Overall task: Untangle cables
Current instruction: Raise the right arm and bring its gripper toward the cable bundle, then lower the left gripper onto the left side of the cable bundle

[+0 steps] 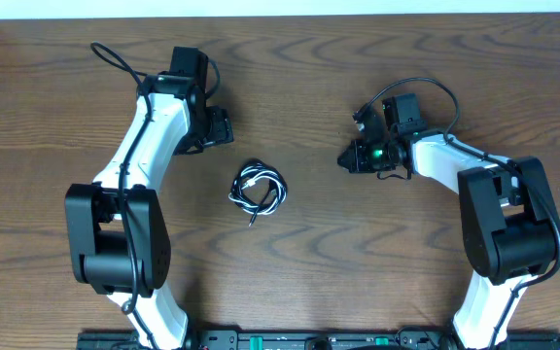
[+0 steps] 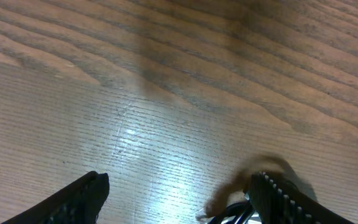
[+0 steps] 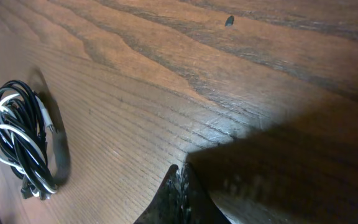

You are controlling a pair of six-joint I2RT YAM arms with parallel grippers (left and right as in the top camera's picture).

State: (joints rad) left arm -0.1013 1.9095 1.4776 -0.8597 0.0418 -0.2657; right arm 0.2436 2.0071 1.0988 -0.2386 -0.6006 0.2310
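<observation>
Cables coiled at the middle of the table.
Black and white loops, untouched; left gripper near, toward the far edge; right gripper farther off, tips together.

No readable text, labels, brands, numbers or signs anywhere

Even light overhead, glare and gloom at the wrists

From above, the table is bright and crisp, with soft shadows hugging the arms. In the left wrist view a white glare patch sits mid-wood with a dim band beyond it, and the left gripper smears soft at the near edge. In the right wrist view the cables look sharp, and heavy shadow swallows the near right.
</observation>
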